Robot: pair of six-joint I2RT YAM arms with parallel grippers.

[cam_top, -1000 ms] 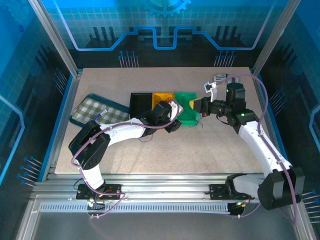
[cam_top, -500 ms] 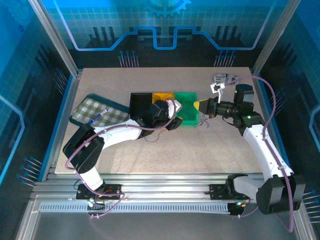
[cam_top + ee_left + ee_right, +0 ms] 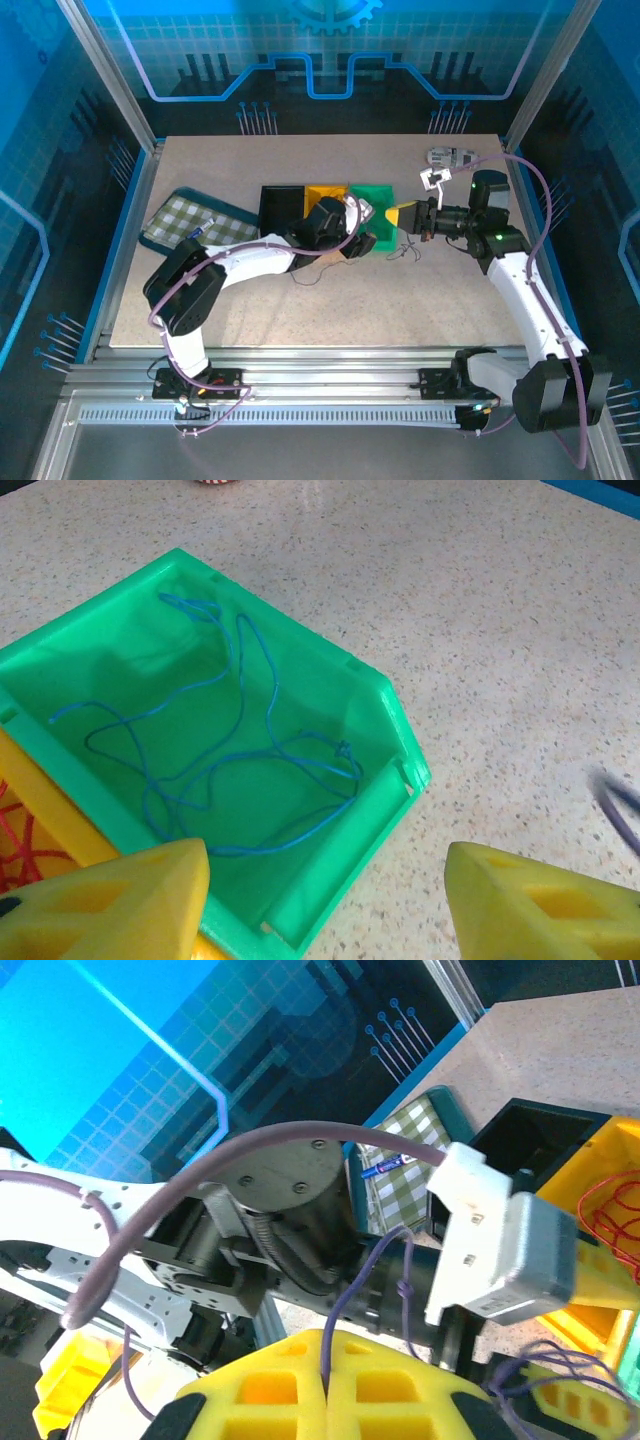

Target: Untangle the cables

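Observation:
A thin blue cable (image 3: 340, 750) lies loosely coiled inside the green bin (image 3: 405, 740). My left gripper (image 3: 325, 880) hangs open over that bin's near corner, with nothing between its yellow fingers. A red cable (image 3: 610, 1205) sits in the yellow bin (image 3: 322, 193) beside it. My right gripper (image 3: 327, 1370) is shut on a thin purple cable (image 3: 350, 1290), which arcs up from the pads and carries a small knot. In the top view the right gripper (image 3: 405, 215) is just right of the green bin (image 3: 378, 195), and loose dark strands (image 3: 405, 250) trail on the table below it.
A black bin (image 3: 280, 203) stands left of the yellow one. Further left lies a checkered cloth (image 3: 190, 222) with a pen (image 3: 197, 232) on it. A small white object (image 3: 450, 157) rests at the back right. The left arm's wrist passes close in front of the right gripper.
The left gripper has opened wider and shifted right to the green bin's corner. The right arm has drawn back to the right, still holding the purple cable.

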